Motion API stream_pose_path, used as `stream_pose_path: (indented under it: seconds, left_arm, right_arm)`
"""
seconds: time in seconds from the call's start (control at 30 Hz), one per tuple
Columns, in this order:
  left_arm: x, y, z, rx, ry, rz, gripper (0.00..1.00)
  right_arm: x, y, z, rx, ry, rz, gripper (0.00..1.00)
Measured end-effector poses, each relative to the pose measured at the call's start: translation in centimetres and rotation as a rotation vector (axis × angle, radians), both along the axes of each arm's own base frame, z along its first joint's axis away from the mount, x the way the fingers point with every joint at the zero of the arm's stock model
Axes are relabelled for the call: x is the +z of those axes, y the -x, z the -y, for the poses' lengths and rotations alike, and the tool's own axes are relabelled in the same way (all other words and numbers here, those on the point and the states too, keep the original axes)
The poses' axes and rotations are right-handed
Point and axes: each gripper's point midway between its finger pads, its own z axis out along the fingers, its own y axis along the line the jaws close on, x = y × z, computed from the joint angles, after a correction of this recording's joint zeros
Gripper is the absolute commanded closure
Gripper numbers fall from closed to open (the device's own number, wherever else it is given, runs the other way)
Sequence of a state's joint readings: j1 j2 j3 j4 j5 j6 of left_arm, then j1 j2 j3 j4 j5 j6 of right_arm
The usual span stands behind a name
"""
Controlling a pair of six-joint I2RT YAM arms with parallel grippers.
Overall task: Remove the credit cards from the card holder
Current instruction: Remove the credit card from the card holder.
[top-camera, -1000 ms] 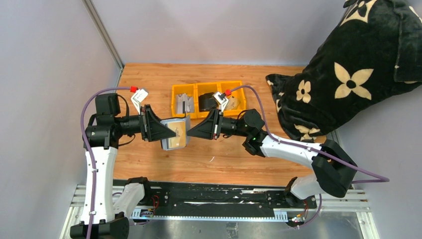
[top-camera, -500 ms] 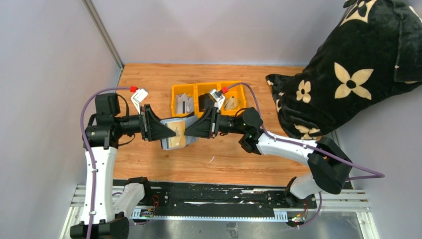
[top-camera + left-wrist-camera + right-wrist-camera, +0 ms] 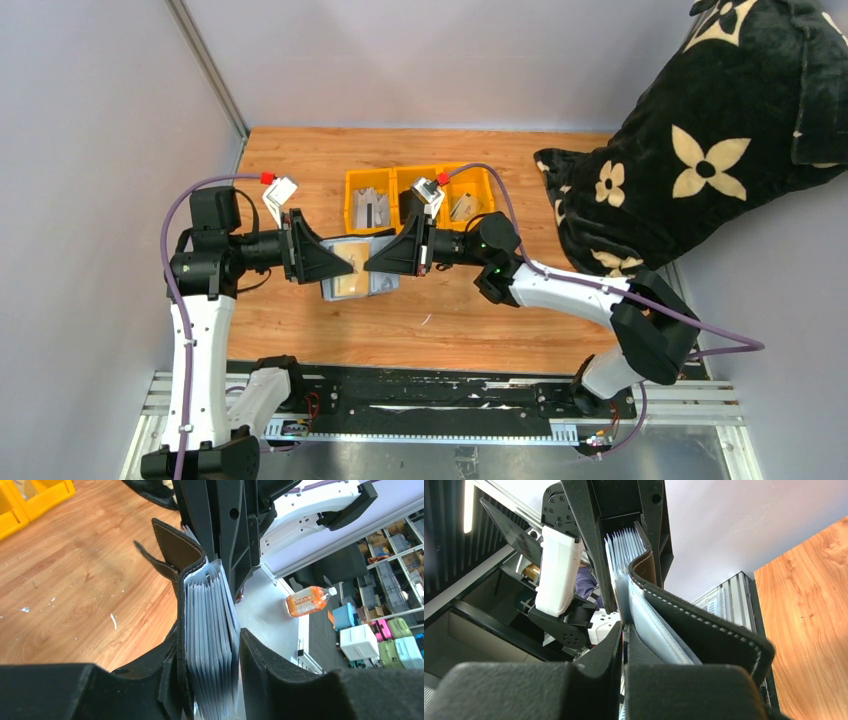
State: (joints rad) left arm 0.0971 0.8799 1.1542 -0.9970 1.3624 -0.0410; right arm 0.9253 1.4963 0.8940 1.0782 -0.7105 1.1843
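The left arm (image 3: 195, 350) and right arm (image 3: 570, 290) share glossy white link shells and matte black joint housings, each trailed by a purple cable (image 3: 215, 181) ending in a red plug (image 3: 268, 178). The left gripper (image 3: 338, 270) and right gripper (image 3: 370, 267) are black wedges, each topped by a small white bracket (image 3: 282, 192).

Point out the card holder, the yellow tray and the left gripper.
card holder (image 3: 175, 545), left wrist view, on its dark leather flap.
yellow tray (image 3: 370, 172), top external view, on its far rim.
left gripper (image 3: 210, 655), left wrist view, midway between its fingertips.
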Motion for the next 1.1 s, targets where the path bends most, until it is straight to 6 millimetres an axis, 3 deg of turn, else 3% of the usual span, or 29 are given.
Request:
stream_pose_path:
  seconds: [0.3,0.5,0.67,0.87,1.1]
  left_arm:
    - [0.4,0.5,0.1,-0.018,0.015,0.013,0.55]
    - [0.6,0.8,0.2,-0.034,0.028,0.013,0.59]
    - [0.7,1.0,0.3,-0.043,0.035,0.013,0.64]
    - [0.8,1.0,0.3,-0.047,0.039,0.007,0.79]
    - [0.7,0.9,0.3,-0.047,0.039,0.005,0.83]
  right_arm:
    - [0.2,0.0,0.2,0.012,-0.041,-0.023,1.0]
    - [-0.8,-0.4,1.3,-0.025,-0.051,-0.046,1.0]
    - [-1.0,-0.2,2.3,-0.053,-0.053,-0.042,1.0]
    - [-0.7,-0.1,2.5,-0.061,-0.062,-0.032,1.0]
    - [-0.9,-0.2,3.0,-0.09,-0.075,-0.039,1.0]
